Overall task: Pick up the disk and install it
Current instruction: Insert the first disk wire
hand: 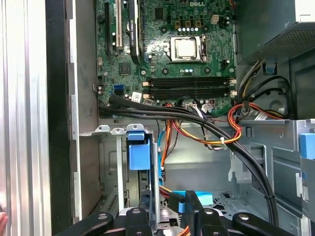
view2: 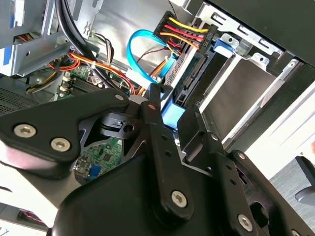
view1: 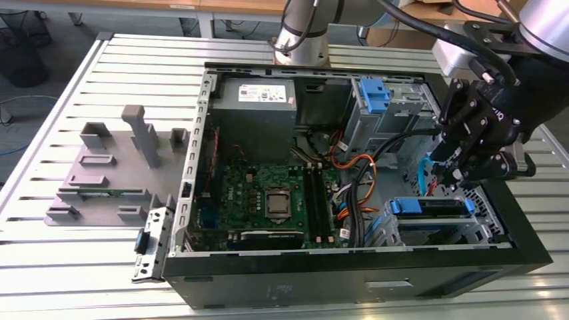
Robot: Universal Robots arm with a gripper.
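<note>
The gripper [view2: 170, 115] is still, its fingers [view2: 156, 129] part open near the disk's [view2: 192, 73] blue bracket [view2: 171, 117], seemingly to grip a rigid, fairly heavy, shock-sensitive unit best held by that frame.

The computer case [view1: 356, 280] is black. The board [view1: 266, 200] inside is green. Wires [hand: 206, 132] are orange, red, yellow and black. The desk [view1: 53, 267] has silver stripes.

The robot arm [view1: 307, 27] rises from its base at the far side of the scene and reaches over to the exterior view's right. Its black gripper [view1: 471, 150] hangs pointing downward, with the fingers [hand: 194, 209] set narrowly apart in both wrist views.
</note>
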